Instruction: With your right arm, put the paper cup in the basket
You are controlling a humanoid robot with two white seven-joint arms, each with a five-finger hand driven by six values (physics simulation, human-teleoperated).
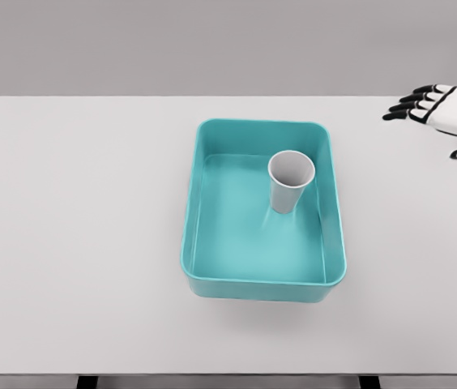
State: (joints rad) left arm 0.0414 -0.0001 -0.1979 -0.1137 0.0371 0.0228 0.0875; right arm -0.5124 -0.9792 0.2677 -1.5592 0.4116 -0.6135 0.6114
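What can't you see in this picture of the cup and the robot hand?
- Head view: the right hand is cut off by the right edge, so its arm is hidden.
- The left arm is not in view.
- The white paper cup stands inside the teal plastic basket; its open mouth faces the camera, hiding its far side.
- The white table: its legs are cut off by the bottom edge.

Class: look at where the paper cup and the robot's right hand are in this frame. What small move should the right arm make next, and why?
Probably just retreat to rest. The paper cup stands upright inside the teal basket, apart from the right hand, which hovers open near the table's right edge, holding nothing. No further grasp looks needed.
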